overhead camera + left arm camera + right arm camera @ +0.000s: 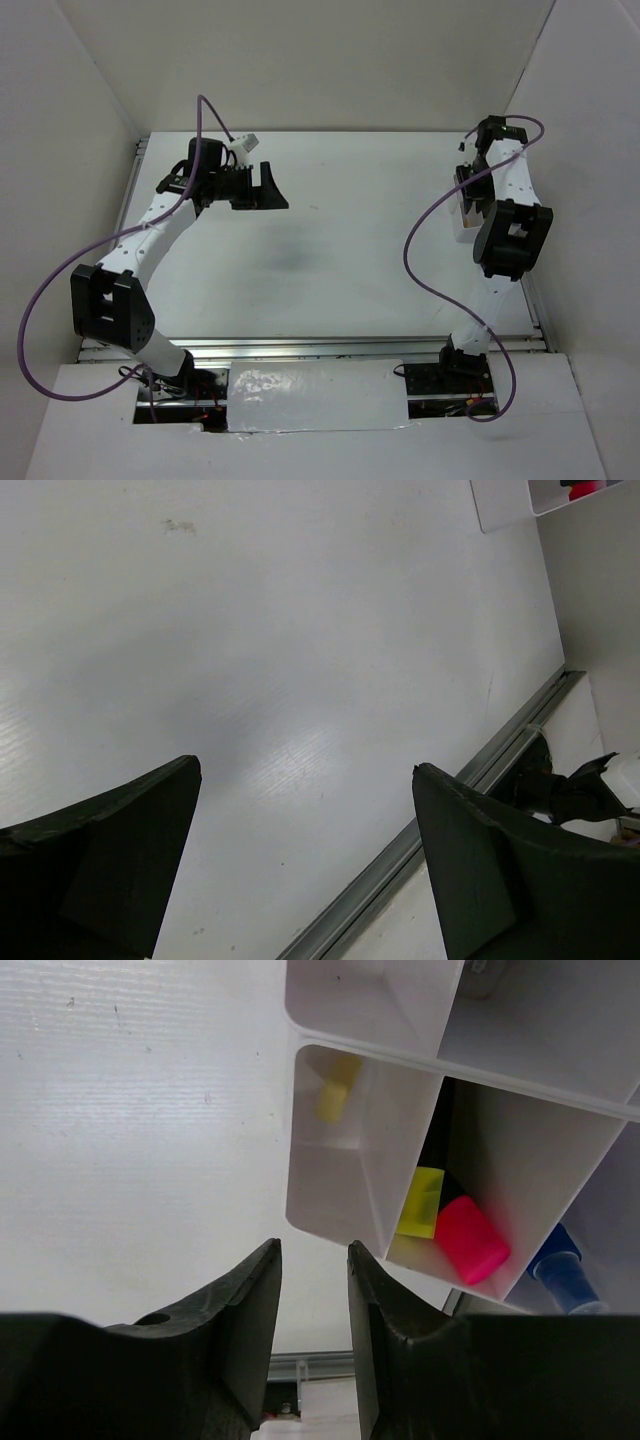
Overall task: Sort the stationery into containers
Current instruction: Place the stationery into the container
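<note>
The white organiser tray [372, 1175] fills the upper right of the right wrist view. One compartment holds a yellow highlighter [421, 1203] and a pink highlighter [470, 1240]. Its neighbour holds a small yellowish block [331, 1101]. A blue-capped item [561, 1261] lies in the compartment at the far right. My right gripper [313, 1246] hovers just off the tray's corner, jaws a narrow gap apart and empty. My left gripper [306, 766] is wide open and empty over bare table. In the top view the tray [462, 232] is mostly hidden under the right arm.
The tray's corner [500, 505] shows at the top right of the left wrist view. A metal rail [440, 825] runs along the table's edge below the left gripper [272, 188]. White walls enclose the table on three sides.
</note>
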Controlling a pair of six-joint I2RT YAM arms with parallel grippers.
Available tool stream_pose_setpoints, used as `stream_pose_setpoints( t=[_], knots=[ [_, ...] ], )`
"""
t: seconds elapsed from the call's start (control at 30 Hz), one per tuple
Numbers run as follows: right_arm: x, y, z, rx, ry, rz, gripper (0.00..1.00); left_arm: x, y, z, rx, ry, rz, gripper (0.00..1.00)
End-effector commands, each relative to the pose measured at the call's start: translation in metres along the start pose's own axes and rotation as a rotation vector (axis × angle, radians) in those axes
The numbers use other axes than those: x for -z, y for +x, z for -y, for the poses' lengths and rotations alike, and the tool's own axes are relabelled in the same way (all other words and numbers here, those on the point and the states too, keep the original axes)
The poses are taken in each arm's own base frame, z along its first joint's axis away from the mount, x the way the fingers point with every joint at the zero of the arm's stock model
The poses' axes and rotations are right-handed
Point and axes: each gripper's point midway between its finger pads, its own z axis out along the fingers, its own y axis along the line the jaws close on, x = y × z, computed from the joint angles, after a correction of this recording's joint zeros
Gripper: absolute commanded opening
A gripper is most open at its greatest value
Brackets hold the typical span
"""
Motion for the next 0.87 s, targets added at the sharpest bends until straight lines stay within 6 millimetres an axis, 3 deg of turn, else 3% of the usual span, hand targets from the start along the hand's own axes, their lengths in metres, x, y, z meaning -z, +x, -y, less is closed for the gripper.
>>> stream_pose_setpoints(
  t=[0.0, 0.1, 0.2, 0.23, 0.27, 0.3, 0.37, 0.4, 0.47, 0.5, 0.53, 0.57, 0.6, 0.63, 0.67, 0.7, 0.77, 0.8, 0.83],
  knots=[
    [0.019, -0.006, -0.006, 0.002, -0.002, 0.02, 0.4, 0.009, -0.009, 0.006, -0.025, -0.01, 0.052, 0.99],
    [0.049, -0.014, -0.022, 0.025, -0.042, 0.079, 0.39, 0.014, -0.015, 0.001, -0.043, -0.061, 0.061, 0.99],
    [0.099, -0.031, -0.062, 0.088, -0.144, 0.248, 0.41, 0.025, -0.021, -0.006, -0.11, -0.135, 0.063, 0.99],
    [0.109, -0.038, -0.077, 0.106, -0.184, 0.312, 0.5, 0.028, -0.021, -0.009, -0.133, -0.158, 0.056, 0.99],
    [0.134, -0.037, -0.085, 0.12, -0.193, 0.39, 0.65, 0.032, -0.023, -0.014, -0.151, -0.193, 0.058, 0.99],
    [0.137, -0.034, -0.105, 0.135, -0.239, 0.405, 0.97, 0.04, -0.02, -0.025, -0.159, -0.264, 0.051, 0.99],
    [0.171, -0.035, -0.121, 0.131, -0.268, 0.535, 1.0, 0.057, -0.019, -0.038, -0.174, -0.325, 0.075, 0.99],
    [0.172, -0.033, -0.138, 0.156, -0.292, 0.544, 1.0, 0.062, -0.016, -0.044, -0.177, -0.34, 0.083, 0.99],
    [0.193, -0.029, -0.149, 0.169, -0.306, 0.607, 1.0, 0.069, -0.003, -0.06, -0.181, -0.379, 0.082, 0.99],
    [0.189, -0.024, -0.153, 0.162, -0.306, 0.599, 1.0, 0.08, -0.005, -0.06, -0.2, -0.409, 0.116, 0.99],
    [0.207, -0.022, -0.153, 0.165, -0.287, 0.672, 1.0, 0.08, 0.007, -0.069, -0.187, -0.432, 0.097, 0.99],
    [0.208, -0.018, -0.152, 0.154, -0.284, 0.689, 1.0, 0.082, 0.012, -0.074, -0.185, -0.448, 0.094, 0.99],
    [0.188, -0.005, -0.153, 0.133, -0.288, 0.651, 1.0, 0.089, 0.011, -0.075, -0.192, -0.469, 0.119, 0.99],
    [0.19, -0.008, -0.149, 0.118, -0.282, 0.707, 1.0, 0.088, 0.021, -0.081, -0.187, -0.483, 0.105, 0.99],
    [0.203, 0.003, -0.143, 0.092, -0.272, 0.769, 1.0, 0.093, 0.022, -0.081, -0.195, -0.494, 0.119, 0.99],
    [0.181, 0.01, -0.143, 0.076, -0.268, 0.767, 1.0, 0.096, 0.022, -0.086, -0.199, -0.519, 0.131, 0.99],
    [0.188, 0.028, -0.139, 0.058, -0.264, 0.836, 1.0, 0.098, 0.029, -0.089, -0.206, -0.535, 0.131, 0.99],
    [0.174, 0.036, -0.14, 0.057, -0.265, 0.832, 1.0, 0.098, 0.032, -0.093, -0.21, -0.549, 0.129, 0.99],
    [0.173, 0.04, -0.139, 0.051, -0.261, 0.845, 1.0, 0.1, 0.031, -0.092, -0.219, -0.552, 0.134, 0.99]
  ],
)
